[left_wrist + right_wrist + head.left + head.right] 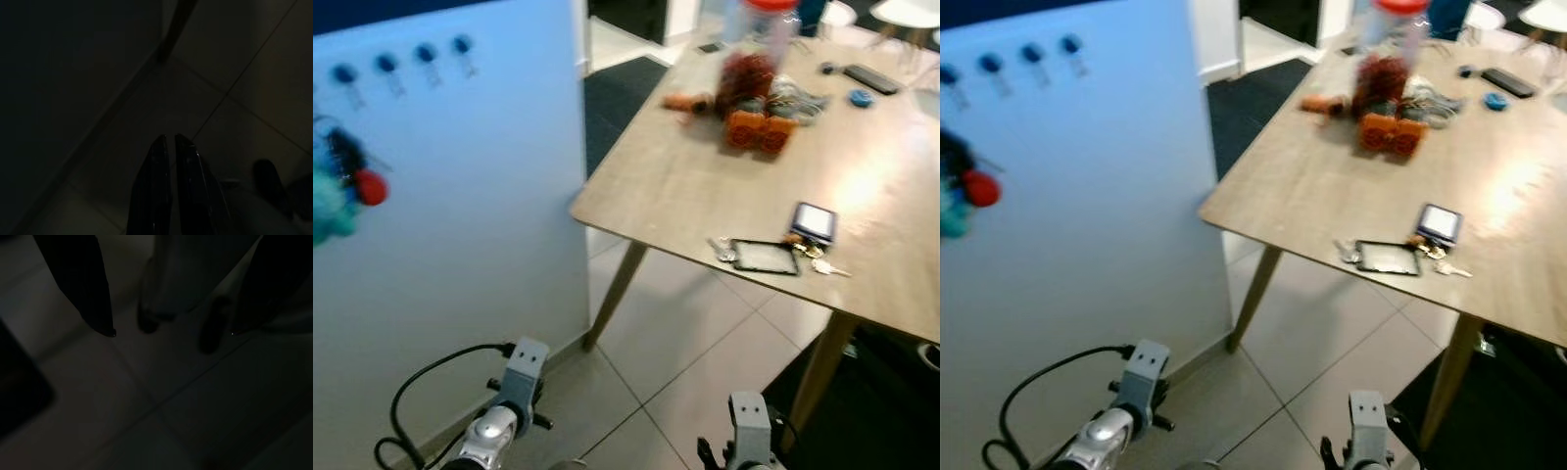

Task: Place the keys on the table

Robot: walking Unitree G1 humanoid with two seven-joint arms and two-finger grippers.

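A bunch of keys (pixel 722 251) lies on the wooden table (pixel 675 186) near its front edge, beside a flat black case (pixel 765 257). A small dark fob (pixel 814 221) with more keys (pixel 824 264) lies just right of the case. On the white board (pixel 460 215) at the left hangs another bunch with a teal pompom (pixel 327 208) and a red ball (pixel 370 186). Both arms hang low over the tiled floor, well short of the table. The left gripper (pixel 169 138) is shut with nothing in it. The right gripper (pixel 172 333) is open and empty.
Blue hooks (pixel 386 64) run along the top of the board. Farther back on the table stand a red-lidded jar (pixel 759 39), an orange toy (pixel 759 130), a remote (pixel 871 78) and a blue disc (pixel 861 98). A table leg (pixel 617 289) slants to the floor; a dark rug (pixel 622 98) lies beyond.
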